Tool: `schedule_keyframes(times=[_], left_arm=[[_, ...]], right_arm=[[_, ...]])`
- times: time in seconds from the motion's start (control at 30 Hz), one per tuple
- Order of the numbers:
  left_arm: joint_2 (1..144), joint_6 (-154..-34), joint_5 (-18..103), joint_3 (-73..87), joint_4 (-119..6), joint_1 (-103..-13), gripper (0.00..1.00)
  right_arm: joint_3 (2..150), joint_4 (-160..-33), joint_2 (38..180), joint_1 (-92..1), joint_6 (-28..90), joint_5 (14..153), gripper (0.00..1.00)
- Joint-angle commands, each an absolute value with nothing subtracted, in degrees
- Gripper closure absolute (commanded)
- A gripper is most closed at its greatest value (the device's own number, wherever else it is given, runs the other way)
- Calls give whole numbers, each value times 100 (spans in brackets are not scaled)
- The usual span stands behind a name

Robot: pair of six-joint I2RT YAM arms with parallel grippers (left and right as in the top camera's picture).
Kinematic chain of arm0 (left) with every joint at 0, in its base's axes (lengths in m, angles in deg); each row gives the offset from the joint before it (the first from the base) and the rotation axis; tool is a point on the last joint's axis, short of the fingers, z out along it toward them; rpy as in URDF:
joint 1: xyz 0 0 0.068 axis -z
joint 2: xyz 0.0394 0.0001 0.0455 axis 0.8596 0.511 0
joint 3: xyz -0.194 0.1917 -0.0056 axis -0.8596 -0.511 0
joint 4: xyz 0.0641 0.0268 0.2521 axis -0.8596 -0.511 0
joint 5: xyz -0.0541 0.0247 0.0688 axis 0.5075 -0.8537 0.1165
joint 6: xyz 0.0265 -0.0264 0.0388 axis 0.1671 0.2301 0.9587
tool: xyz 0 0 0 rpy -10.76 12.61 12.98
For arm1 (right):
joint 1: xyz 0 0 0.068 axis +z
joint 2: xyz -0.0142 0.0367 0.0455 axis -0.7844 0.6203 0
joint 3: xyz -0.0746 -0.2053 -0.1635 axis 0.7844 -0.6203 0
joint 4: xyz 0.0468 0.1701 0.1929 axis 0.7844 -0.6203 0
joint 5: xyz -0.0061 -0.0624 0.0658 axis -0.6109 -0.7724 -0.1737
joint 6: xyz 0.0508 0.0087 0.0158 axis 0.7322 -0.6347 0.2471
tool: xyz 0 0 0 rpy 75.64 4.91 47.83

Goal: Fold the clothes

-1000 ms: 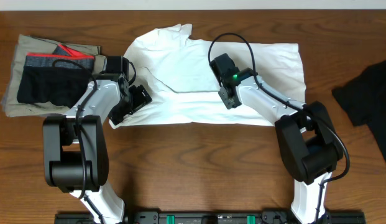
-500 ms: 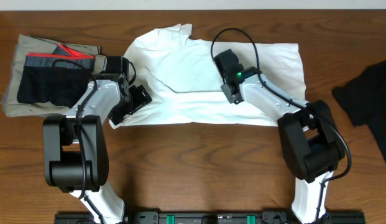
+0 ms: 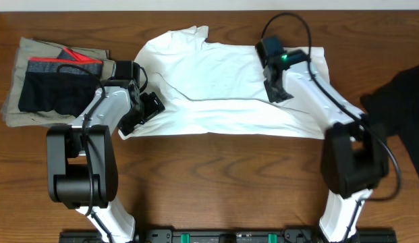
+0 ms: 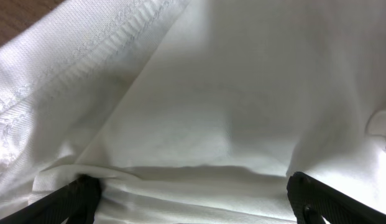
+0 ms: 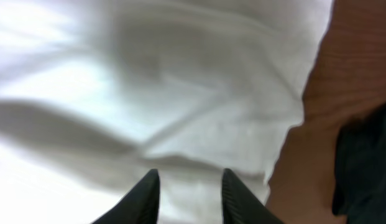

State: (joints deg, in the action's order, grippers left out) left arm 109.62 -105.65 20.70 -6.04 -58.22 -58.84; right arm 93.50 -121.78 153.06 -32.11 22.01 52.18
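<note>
The left gripper (image 3: 147,111) stood wide apart over the white T-shirt's (image 3: 216,81) left edge, gripping nothing. The right gripper (image 5: 191,194) was narrowly parted above the shirt's right part; whether its tips touched cloth was unclear. The shirt lay spread on the wooden table (image 3: 216,175). A black garment (image 3: 398,101) was cut off at the right.

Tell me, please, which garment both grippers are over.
The white T-shirt, spread mid-table. The left gripper is at its left edge, the right gripper near its right end; the shorts and black garment lie off to the sides.
</note>
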Motion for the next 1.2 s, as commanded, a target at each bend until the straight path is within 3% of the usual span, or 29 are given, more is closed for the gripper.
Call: schedule_keyframes(times=[0.0, 0.07, 0.27, 0.6, 1.17], left_arm=[[11104, -10571, 1911, -720, -5822, -5959, 2], [11104, -10571, 1911, -720, -5822, -5959, 2], [11104, -10573, 1913, -720, -5800, -5959, 2], [11104, -10571, 1913, -720, -5798, -5959, 2], [11104, -10571, 1913, -720, -5798, -5959, 2]], right_arm=[[9650, -12546, 14554, -3209, 2022, 5887, 64], [9648, -12906, 14355, -3211, 1405, 6160, 53], [9154, -13007, 14340, -3257, 920, 6383, 36], [7289, -11577, 14342, -3097, 1062, 5780, 39], [6124, -9689, 14342, -3473, 1021, 5166, 39]])
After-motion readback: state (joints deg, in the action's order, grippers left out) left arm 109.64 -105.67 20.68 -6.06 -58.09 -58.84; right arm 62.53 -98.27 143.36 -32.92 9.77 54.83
